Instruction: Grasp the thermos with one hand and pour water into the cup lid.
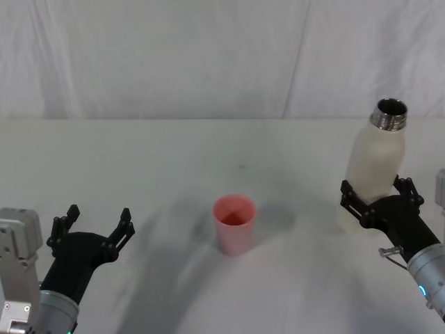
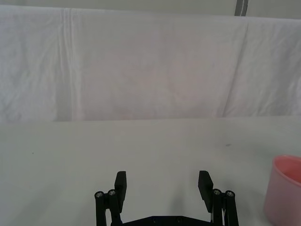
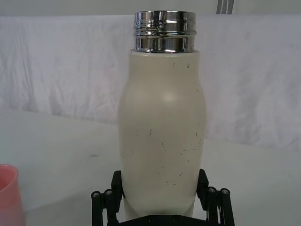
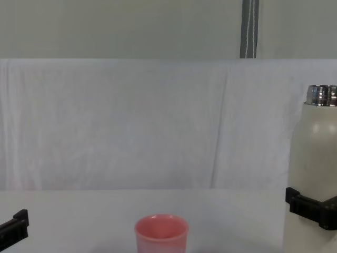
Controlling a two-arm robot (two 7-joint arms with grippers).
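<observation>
The right gripper [image 1: 377, 197] is clasping the thermos [image 1: 376, 161] low on its body, jaws spread nearly wide against both sides, at the counter's [image 1: 174, 160] right. The cup lid is standing mid-counter, well apart. The left gripper [image 1: 94, 226] is idling with jaws wide. The rigid, smooth, probably water-heavy bottle is likely demanding a firm grasp.

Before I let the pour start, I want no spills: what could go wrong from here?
1. The right gripper grips the thermos low on its body, so the tall bottle may slip or swing as it tilts.
2. The cup lid is small and stands unheld well to the thermos's left, so the stream could miss it or the neck could knock it over.
</observation>
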